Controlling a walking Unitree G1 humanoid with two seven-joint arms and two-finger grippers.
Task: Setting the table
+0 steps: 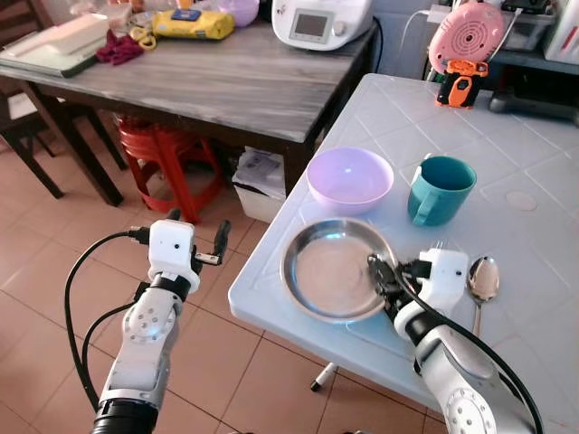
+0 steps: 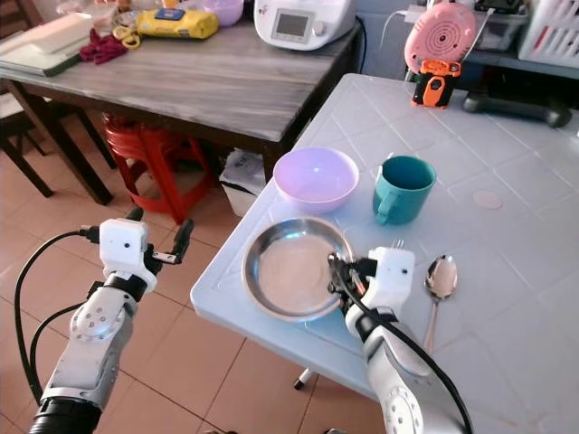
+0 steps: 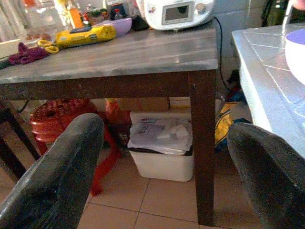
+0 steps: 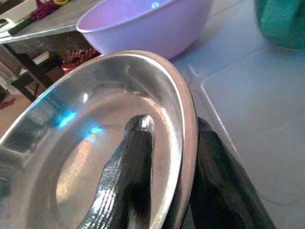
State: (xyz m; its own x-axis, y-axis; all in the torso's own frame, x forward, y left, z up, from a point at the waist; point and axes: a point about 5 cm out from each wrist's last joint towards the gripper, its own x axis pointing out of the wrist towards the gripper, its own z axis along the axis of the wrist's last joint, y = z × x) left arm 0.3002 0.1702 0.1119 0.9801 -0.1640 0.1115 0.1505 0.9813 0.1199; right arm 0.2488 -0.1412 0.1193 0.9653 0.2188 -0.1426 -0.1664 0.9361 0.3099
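Over the terracotta tiled floor (image 1: 54, 262) on the robot's left, the left gripper (image 1: 197, 237) is hanging in the air with its two black fingers spread wide apart, holding nothing. Beyond it, a dark wooden table (image 1: 235, 86) with a grey streaked top is carrying a yellow packet (image 1: 192, 23) and a white appliance (image 1: 318, 20), and a red plastic stool (image 1: 167, 149) is sitting underneath. A white bin (image 3: 162, 152) is standing on the floor by the table leg.

Moving right, a pale white table (image 1: 534, 181) with a square tile pattern is bearing the place setting. A round, shallow, shiny steel plate (image 1: 330, 268) is lying near the table's front edge. The right gripper (image 1: 382, 274) is pinching the plate's right rim, one ridged black finger (image 4: 128, 181) lying inside the dish and the other under the lip. Behind the plate, a smooth lilac plastic bowl (image 1: 349, 178) is sitting just beside a teal mug (image 1: 439, 188) with its handle turned toward the robot. Right of the gripper, a metal spoon (image 1: 481, 280) is lying flat, bowl end away from the robot. At the far edge, a pink round fan (image 1: 464, 36) is standing on an orange base.
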